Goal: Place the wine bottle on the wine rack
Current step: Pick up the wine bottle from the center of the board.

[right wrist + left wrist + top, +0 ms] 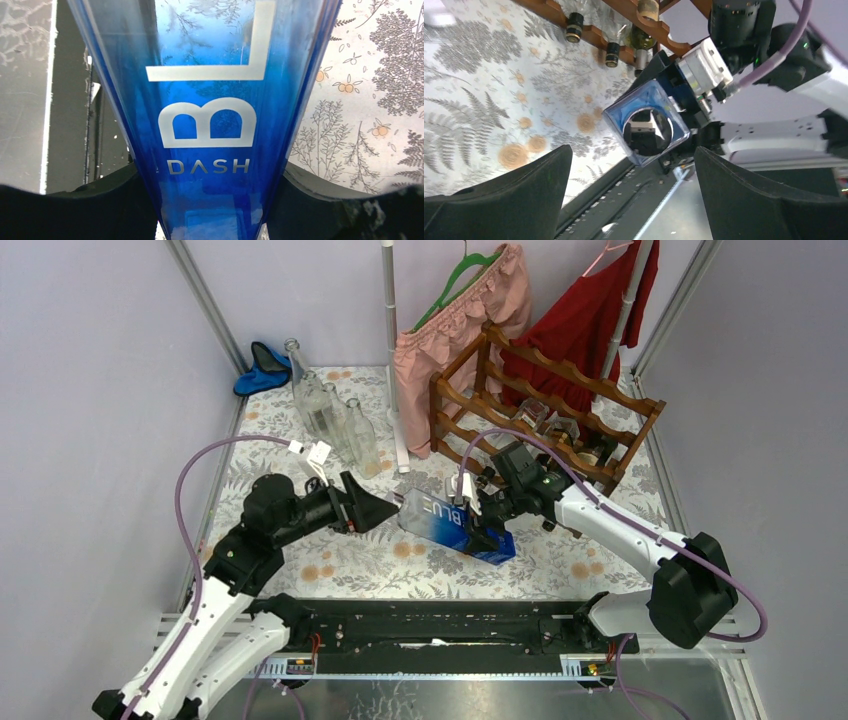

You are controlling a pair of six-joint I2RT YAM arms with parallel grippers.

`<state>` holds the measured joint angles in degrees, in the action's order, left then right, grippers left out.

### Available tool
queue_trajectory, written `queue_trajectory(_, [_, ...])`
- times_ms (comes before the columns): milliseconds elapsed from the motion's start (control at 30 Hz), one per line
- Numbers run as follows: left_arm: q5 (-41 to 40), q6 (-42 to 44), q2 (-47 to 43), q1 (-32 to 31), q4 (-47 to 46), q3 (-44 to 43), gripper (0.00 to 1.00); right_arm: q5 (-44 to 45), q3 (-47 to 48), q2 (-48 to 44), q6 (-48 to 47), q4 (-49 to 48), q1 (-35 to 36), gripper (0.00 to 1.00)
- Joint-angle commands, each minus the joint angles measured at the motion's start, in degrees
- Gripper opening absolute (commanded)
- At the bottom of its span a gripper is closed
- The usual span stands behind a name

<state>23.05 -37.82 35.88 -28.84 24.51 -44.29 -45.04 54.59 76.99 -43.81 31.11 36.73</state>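
Bottle: a square-sided bottle of blue-tinted clear glass with white lettering (458, 525) lies tilted above the fern-patterned bench (400, 560), in front of the rack and between the two arms.
Right end effector (480, 530): clenched on the blue bottle; the wrist view shows a dark finger (90, 205) pressed against each flat side of the body (210, 125).
Left end effector (385, 508): released, jaws spread wide, just beside the bottle's near end without touching; its wrist view looks straight at that square end (646, 125).
Rack: the reddish-brown wooden wine rack with scalloped rails (545, 405) stands at the far right of the bench, with other bottles already in its lower tier (611, 52).
Nearby: several clear glass bottles (335, 415) stand upright to the far left, well apart from the blue one.
Handling, as a judgement: glass is stiff, smooth and likely slippery, fairly heavy for one grip, and will break if dropped or knocked on a rail.
Where to hold: the flat faces offer the surest purchase, mid-body so it does not swing.
Caution: lowering it gently into a free scallop seems wise.
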Motion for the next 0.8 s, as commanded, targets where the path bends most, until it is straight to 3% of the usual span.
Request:
queue_trajectory(0, [5.6, -16.5, 0.6, 1.8, -7.6, 2.9, 0.99, -0.9, 3.6, -1.3, -3.9, -3.9, 1.0, 0.0])
queue_trajectory(67, [8.4, -21.7, 0.9, 2.1, -14.1, 5.5, 0.99, -0.3, 3.8, -0.7, -4.4, -3.7, 1.3, 0.0])
queue_trajectory(433, [12.4, -24.8, 8.8, 1.2, -18.4, 8.4, 0.98, 3.2, 5.3, 1.7, -5.5, -2.7, 4.1, 0.0])
queue_trajectory(767, [13.6, -26.7, 12.0, -2.6, -23.9, 12.9, 0.83, 4.0, 7.5, 3.9, -5.6, -1.2, 5.0, 0.0])
